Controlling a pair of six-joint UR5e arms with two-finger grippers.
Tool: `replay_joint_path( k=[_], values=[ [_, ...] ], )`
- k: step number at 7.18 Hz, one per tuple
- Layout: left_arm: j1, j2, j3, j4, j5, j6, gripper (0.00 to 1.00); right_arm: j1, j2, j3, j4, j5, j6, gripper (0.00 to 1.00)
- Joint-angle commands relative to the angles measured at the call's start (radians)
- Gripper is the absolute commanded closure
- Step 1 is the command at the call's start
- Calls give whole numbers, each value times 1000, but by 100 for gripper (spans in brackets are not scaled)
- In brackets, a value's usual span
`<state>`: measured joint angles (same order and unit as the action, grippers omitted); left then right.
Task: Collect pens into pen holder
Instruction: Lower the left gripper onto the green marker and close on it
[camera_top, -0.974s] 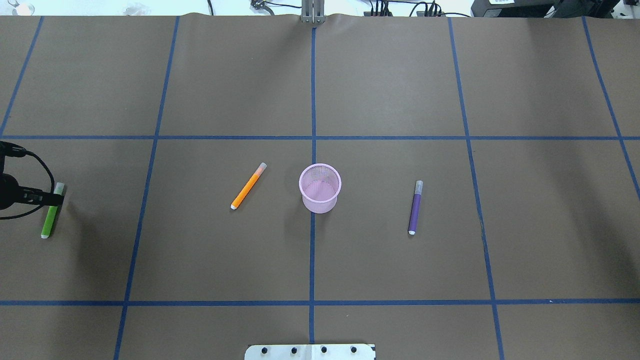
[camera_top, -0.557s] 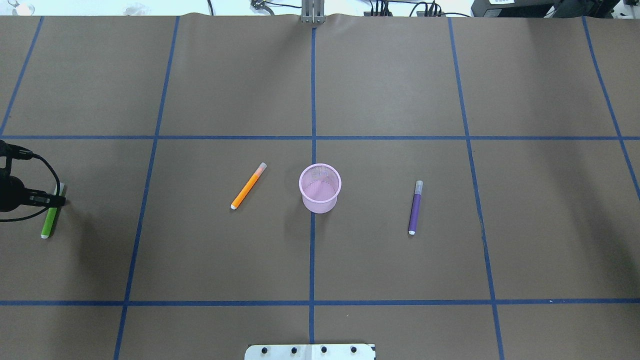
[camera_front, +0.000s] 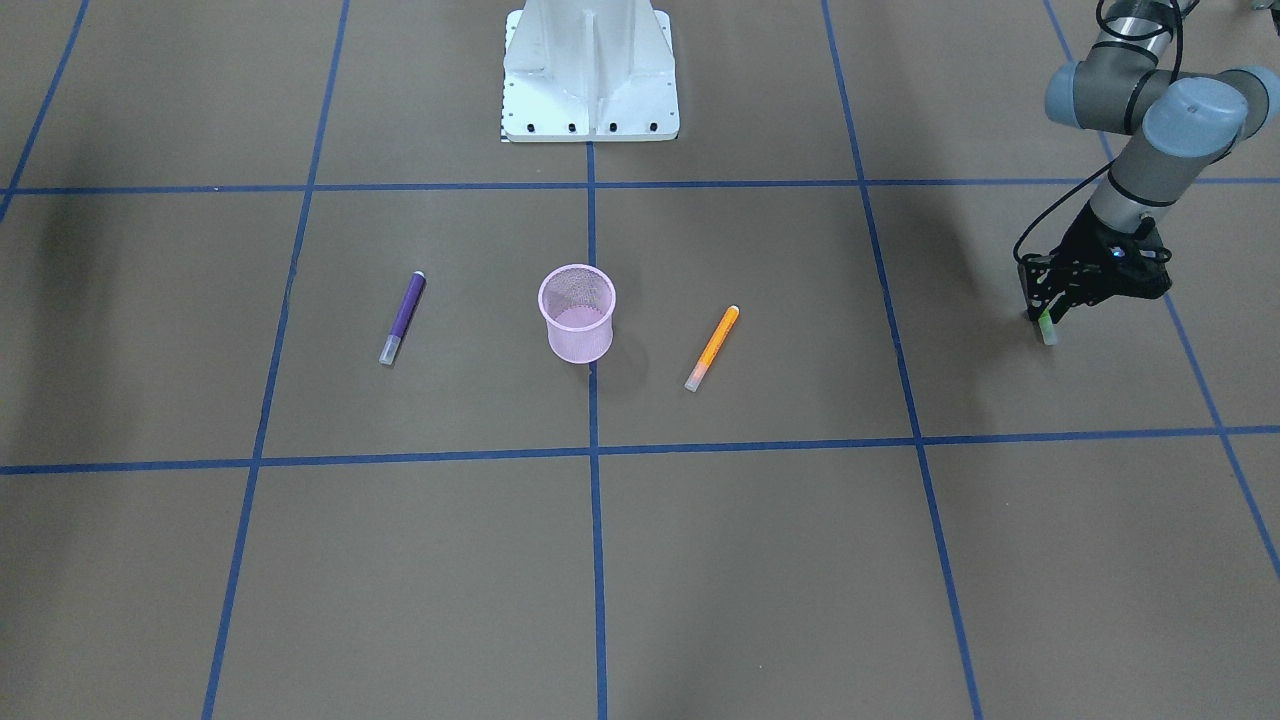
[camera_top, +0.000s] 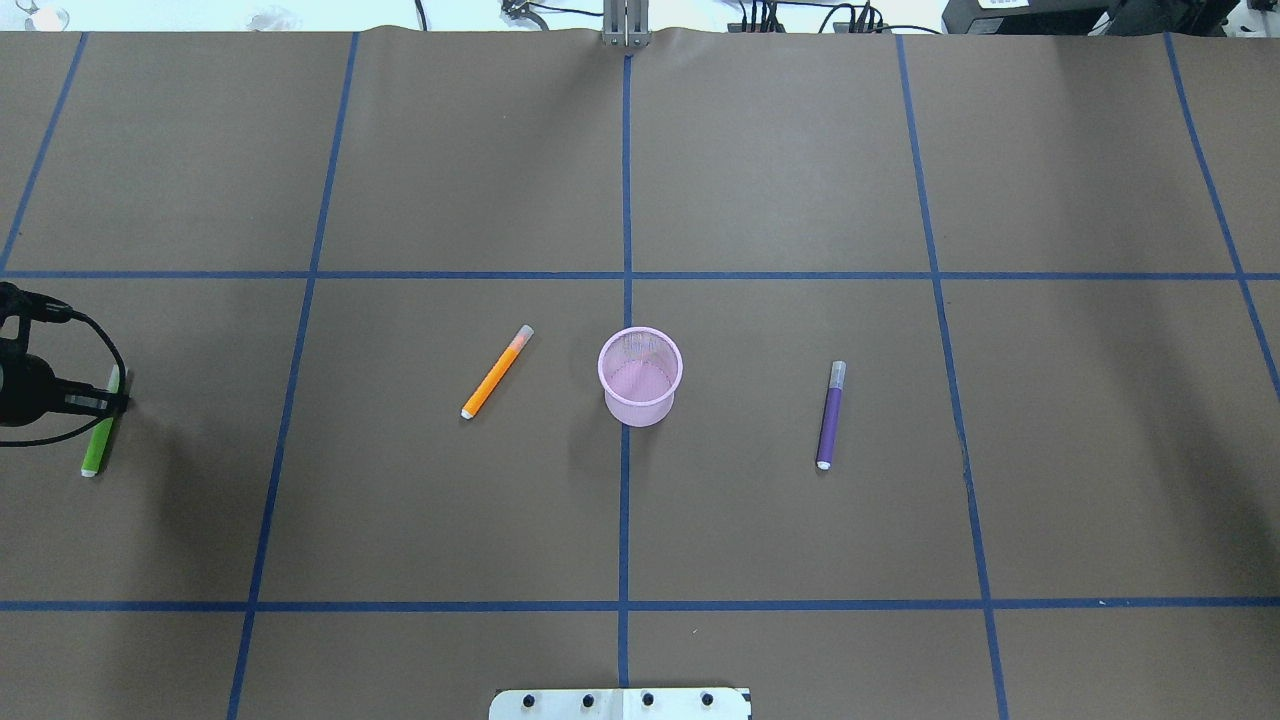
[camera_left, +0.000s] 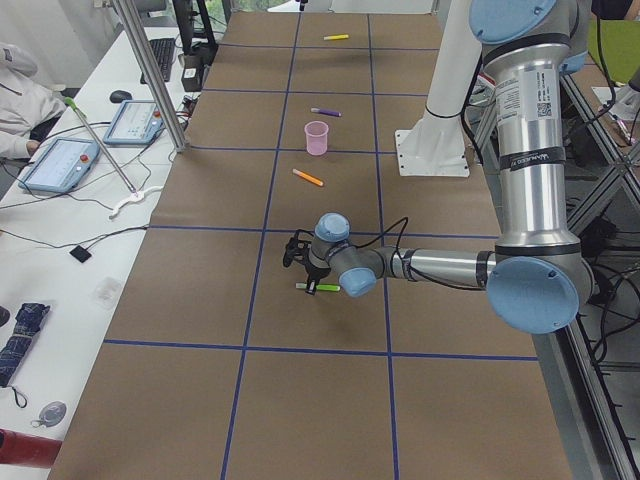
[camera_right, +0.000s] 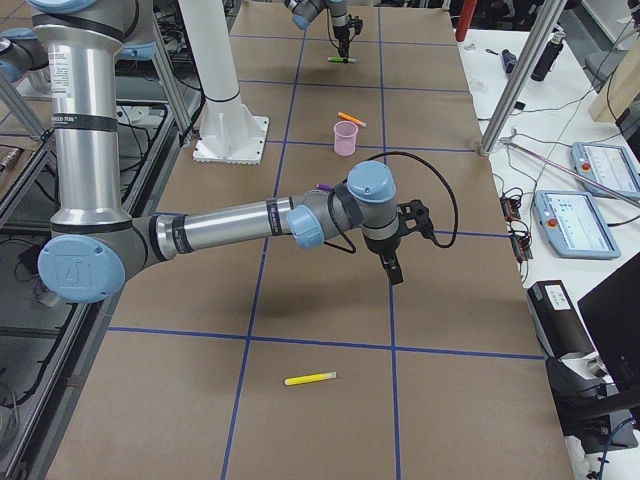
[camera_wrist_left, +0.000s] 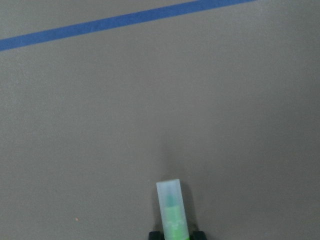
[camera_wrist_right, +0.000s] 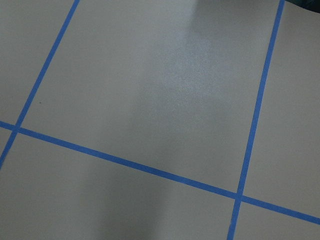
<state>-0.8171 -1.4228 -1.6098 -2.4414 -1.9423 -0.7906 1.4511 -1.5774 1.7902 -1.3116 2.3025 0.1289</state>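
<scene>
The pink mesh pen holder (camera_top: 640, 375) stands upright at the table's middle. An orange pen (camera_top: 496, 372) lies to its left and a purple pen (camera_top: 830, 415) to its right. At the far left lies a green pen (camera_top: 97, 450). My left gripper (camera_top: 118, 403) points down over its cap end. In the left wrist view the black fingertips (camera_wrist_left: 197, 233) are on both sides of the green pen (camera_wrist_left: 172, 212), and the gripper is closing on it. My right gripper (camera_right: 393, 272) shows only in the exterior right view, above bare table; I cannot tell whether it is open or shut.
Blue tape lines (camera_top: 625, 500) divide the brown table into squares. The robot's white base plate (camera_top: 620, 703) sits at the near edge. A yellow stick (camera_right: 310, 379) lies far out on the robot's right end of the table. A person sits at a side desk (camera_left: 60, 160).
My left gripper has come down a little over the green pen's cap end and is now closing on it. The pens and the holder have not moved.
</scene>
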Motion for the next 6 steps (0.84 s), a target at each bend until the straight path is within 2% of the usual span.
replay_joint_path(
  k=[1, 6],
  values=[
    [0, 2, -7, 2, 5, 7, 100, 0, -1, 0, 0, 0, 0, 0],
    [-23, -31, -91, -4, 3, 17, 100, 0, 0, 0, 0, 0, 0, 0]
  ],
)
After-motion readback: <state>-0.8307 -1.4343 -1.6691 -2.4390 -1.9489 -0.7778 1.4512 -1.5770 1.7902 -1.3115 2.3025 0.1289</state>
